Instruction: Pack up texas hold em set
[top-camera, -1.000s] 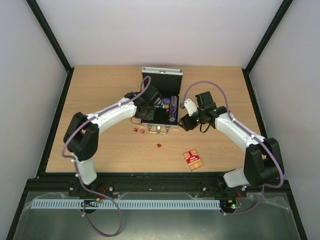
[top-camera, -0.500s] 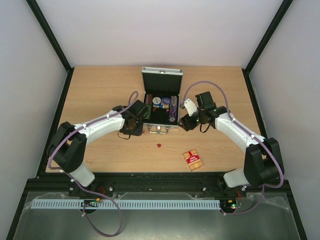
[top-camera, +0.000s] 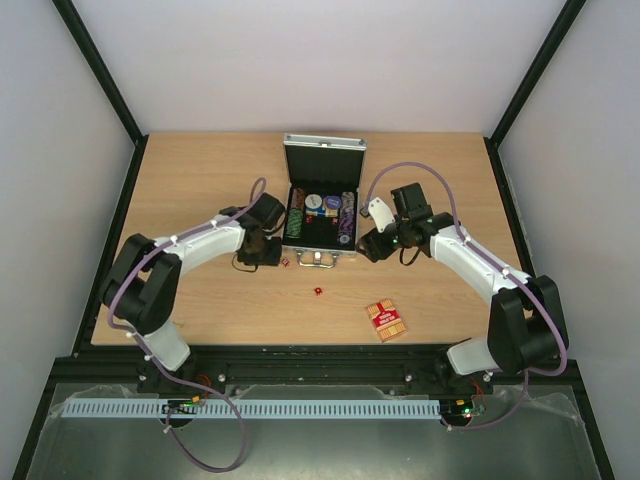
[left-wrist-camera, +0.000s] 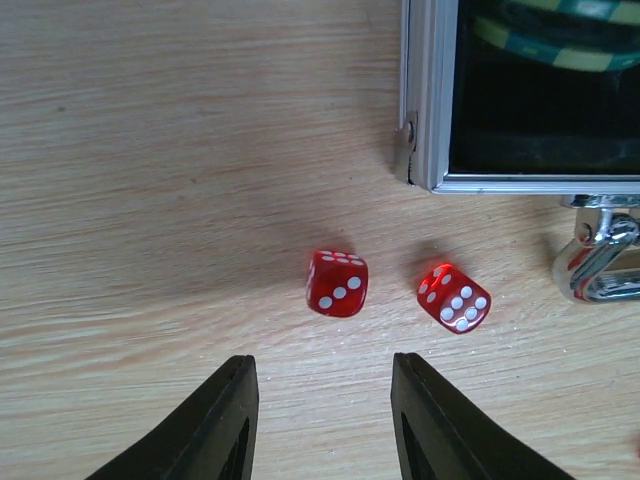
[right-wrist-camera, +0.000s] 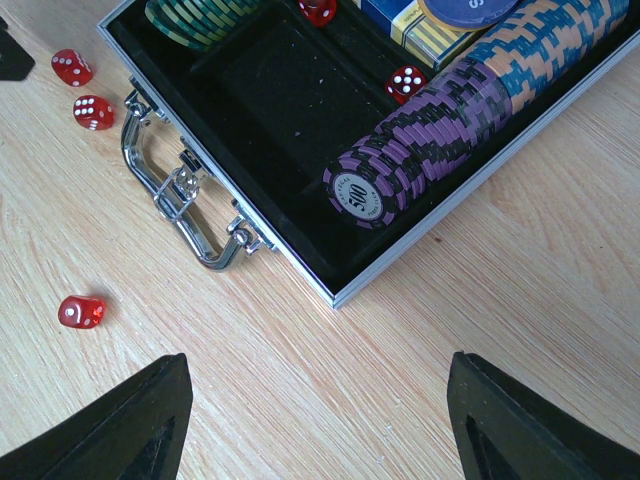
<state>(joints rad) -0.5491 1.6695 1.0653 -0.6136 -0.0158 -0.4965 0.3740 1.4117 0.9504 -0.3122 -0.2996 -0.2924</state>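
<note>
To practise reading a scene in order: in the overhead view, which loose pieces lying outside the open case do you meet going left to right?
small red die just in front of the silver aluminium case → lone red die on bare wood → red rectangular card deck

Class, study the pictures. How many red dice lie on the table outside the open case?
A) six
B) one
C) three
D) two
C: three lie on the table, a first die and a second die beside the case handle, and a lone die farther off.
</note>
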